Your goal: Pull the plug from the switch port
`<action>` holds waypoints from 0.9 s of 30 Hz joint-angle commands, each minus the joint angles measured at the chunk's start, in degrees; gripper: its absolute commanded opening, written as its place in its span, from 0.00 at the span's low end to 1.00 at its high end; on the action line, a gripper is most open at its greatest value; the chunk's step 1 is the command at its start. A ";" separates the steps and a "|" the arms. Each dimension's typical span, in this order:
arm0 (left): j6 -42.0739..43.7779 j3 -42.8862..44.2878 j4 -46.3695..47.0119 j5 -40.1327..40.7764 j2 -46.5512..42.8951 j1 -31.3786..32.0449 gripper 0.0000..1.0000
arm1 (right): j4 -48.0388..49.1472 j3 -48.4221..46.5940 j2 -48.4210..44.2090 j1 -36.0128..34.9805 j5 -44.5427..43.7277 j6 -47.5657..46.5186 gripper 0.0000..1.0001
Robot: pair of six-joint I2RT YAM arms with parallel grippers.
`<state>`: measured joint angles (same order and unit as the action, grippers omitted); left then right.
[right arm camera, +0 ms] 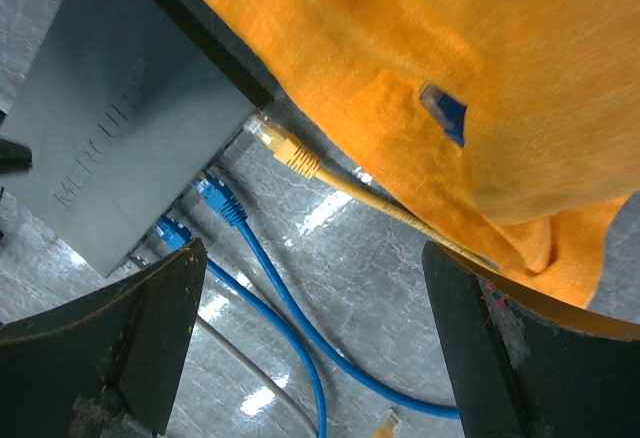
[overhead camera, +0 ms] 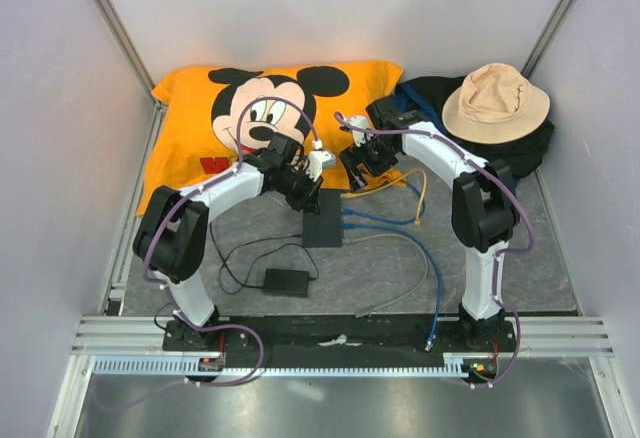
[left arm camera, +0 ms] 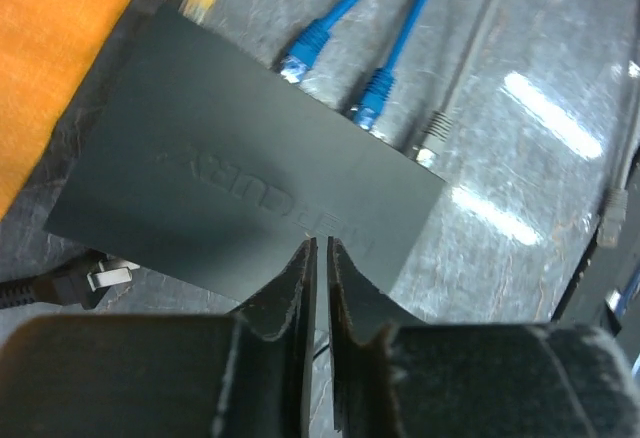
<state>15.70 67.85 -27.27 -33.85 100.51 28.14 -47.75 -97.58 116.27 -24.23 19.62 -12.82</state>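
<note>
Two arms, overhead: left gripper [overhead camera: 306, 194] and right gripper [overhead camera: 357, 172] lean over the far end of the black switch [overhead camera: 322, 226], beside an orange cloth [overhead camera: 190, 128].
Plug, overhead: the plug [overhead camera: 347, 196] sits at the switch's far right corner; its yellow cable [overhead camera: 405, 172] runs off to the right.
Left wrist, pincer: fingers [left arm camera: 285, 298] pressed almost together with a thin slit between them, nothing held; tips over the switch's near edge, contact unclear.
Left wrist, plug: at the far end of the port edge, next along from two blue plugs [left arm camera: 300, 56] and a grey plug [left arm camera: 430, 140].
Right wrist, plug: long axis diagonal, nose up-left against the switch's edge, cable down-right along the cloth; the switch port itself is hidden under the box's lip.
Right wrist, pincer: fingers [right arm camera: 130, 348] spread wide, holding and touching nothing; the plug lies beyond the gap between them.
</note>
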 commanded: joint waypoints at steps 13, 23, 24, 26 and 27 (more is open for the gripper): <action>-17.45 -5.27 7.93 10.64 2.24 -0.37 0.02 | 8.64 6.35 -0.52 -0.12 4.28 -4.67 0.98; -28.09 -9.93 9.07 5.80 -2.16 -1.25 0.66 | 10.13 7.06 2.11 -0.21 4.39 -1.16 0.98; -28.53 -9.93 9.25 6.42 -1.64 -1.33 0.66 | 10.56 6.79 2.56 -0.12 1.85 -0.02 0.98; -29.15 -9.67 9.16 8.26 -0.93 -1.33 0.62 | 10.74 5.48 3.96 -0.21 -1.15 0.86 0.98; -29.59 -9.32 9.16 8.79 -0.67 -1.33 0.61 | 10.74 4.95 4.49 -0.29 -4.47 2.08 0.98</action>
<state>-9.63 59.55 -17.72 -28.93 98.91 27.07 -38.81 -89.47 117.91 -24.27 22.35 -13.98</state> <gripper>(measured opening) 0.627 0.982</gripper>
